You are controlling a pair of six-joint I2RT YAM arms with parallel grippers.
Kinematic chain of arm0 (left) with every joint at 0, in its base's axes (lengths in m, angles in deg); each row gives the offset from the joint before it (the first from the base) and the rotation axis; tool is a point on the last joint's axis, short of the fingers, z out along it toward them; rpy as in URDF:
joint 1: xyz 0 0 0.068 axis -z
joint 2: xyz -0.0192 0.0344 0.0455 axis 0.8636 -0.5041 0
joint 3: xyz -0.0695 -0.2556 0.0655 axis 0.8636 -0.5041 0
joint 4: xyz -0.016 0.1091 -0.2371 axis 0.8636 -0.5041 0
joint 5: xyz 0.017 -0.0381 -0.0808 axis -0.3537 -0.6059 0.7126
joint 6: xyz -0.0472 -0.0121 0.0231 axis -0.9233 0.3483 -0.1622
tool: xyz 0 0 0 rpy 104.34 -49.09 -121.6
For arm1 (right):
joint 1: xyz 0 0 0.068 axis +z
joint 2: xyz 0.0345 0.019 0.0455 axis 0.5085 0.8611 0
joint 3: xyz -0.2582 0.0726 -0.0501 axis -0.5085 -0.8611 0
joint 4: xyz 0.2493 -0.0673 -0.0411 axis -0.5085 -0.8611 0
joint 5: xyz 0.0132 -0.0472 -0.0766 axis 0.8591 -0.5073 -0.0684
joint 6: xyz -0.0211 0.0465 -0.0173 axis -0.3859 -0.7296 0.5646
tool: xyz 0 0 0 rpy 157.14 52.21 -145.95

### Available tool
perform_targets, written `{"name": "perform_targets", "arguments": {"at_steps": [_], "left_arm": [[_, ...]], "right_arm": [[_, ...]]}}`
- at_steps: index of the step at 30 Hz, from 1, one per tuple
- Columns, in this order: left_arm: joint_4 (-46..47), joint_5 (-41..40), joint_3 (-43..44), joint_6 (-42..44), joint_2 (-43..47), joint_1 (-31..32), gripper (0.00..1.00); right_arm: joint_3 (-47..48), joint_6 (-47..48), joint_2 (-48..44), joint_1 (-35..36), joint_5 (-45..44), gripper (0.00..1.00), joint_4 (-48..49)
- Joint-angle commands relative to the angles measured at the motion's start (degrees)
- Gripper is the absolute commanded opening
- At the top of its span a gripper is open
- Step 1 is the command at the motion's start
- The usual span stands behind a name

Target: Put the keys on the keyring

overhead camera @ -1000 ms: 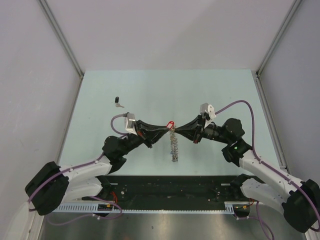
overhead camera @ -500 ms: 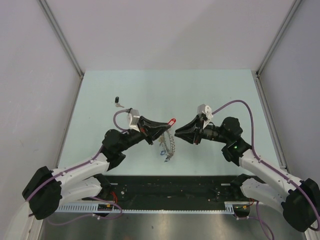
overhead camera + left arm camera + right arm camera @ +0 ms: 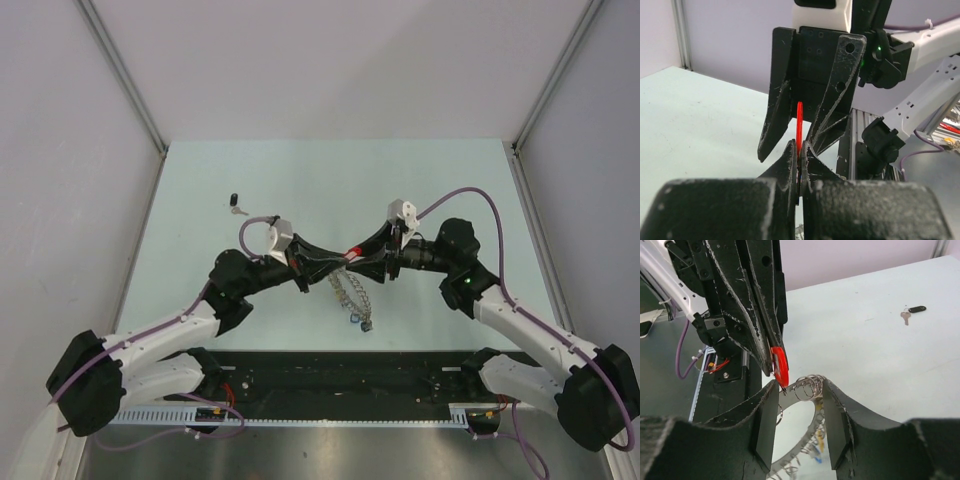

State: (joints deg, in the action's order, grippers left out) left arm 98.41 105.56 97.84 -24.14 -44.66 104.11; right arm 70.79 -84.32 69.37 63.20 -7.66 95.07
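My left gripper (image 3: 799, 147) is shut on the red-headed key (image 3: 800, 125), which shows edge-on between its fingers. In the top view the key (image 3: 352, 250) is held above the table where the two grippers meet, the left gripper (image 3: 343, 257) tip to tip with the right gripper (image 3: 364, 262). The right gripper (image 3: 800, 385) is open. Its fingers straddle the top of the keyring (image 3: 809, 386), a silver ring strung with small rings and keys, without pinching it. The keyring (image 3: 353, 296) hangs down from beside the red key (image 3: 780, 365).
A loose black-headed key (image 3: 236, 204) lies on the pale green table (image 3: 450, 190) at the back left, also seen in the right wrist view as the black-headed key (image 3: 912, 310). Grey walls close in the sides. A black rail (image 3: 330, 375) runs along the near edge.
The right gripper's jaws have opened and no longer pinch. The left gripper moved slightly right with the red key. The hanging keyring swung left, then right.
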Motion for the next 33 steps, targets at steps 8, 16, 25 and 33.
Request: {"name": "perform_targets", "arguments": {"at_steps": [8, 16, 25, 33], "left_arm": [[2.2, 3.2, 4.2, 1.2, 0.1, -0.3, 0.00], [2.1, 2.5, 3.9, 1.2, 0.8, -0.3, 0.00], [1.2, -1.5, 2.3, 1.3, 2.9, -0.3, 0.00], [-3.1, -15.1, -1.5, 1.7, 8.9, -0.3, 0.00]], "right_arm": [[5.7, 5.3, 3.6, -0.2, 10.4, 0.35, -4.4], [6.5, 6.2, 4.6, 0.4, 10.7, 0.18, -6.8], [6.5, 6.2, 2.0, 0.5, 7.5, 0.00, -8.1], [5.9, 6.8, -3.1, 0.4, 1.6, 0.00, -7.4]]}}
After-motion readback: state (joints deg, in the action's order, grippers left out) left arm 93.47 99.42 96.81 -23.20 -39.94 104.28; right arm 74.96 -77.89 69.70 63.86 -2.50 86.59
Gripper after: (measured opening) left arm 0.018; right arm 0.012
